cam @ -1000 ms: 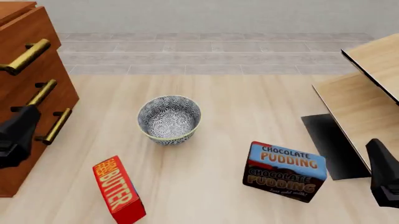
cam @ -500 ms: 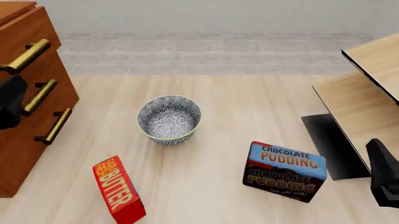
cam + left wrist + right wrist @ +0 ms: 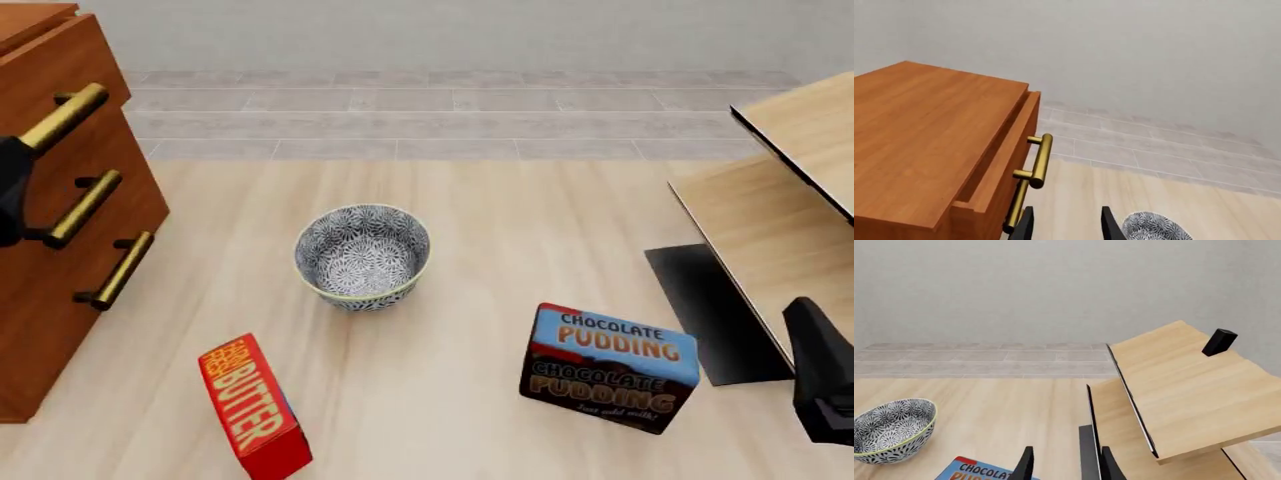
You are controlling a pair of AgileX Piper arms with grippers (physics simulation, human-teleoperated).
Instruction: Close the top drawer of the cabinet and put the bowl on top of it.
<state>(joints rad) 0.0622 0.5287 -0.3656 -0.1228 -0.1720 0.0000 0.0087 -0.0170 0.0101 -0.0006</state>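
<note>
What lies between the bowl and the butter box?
Nothing: in the front view, only bare table separates the bowl from the butter box.

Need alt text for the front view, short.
A patterned bowl sits upright on a light wood table, apart from a red butter box and a chocolate pudding box nearer the camera. At far left, the left pincer is at the brass handles of a reddish-brown cabinet.

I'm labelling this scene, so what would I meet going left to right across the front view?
Reddish-brown wooden cabinet → red butter box → patterned blue-grey bowl → blue chocolate pudding box → pale light-wood furniture.
</note>
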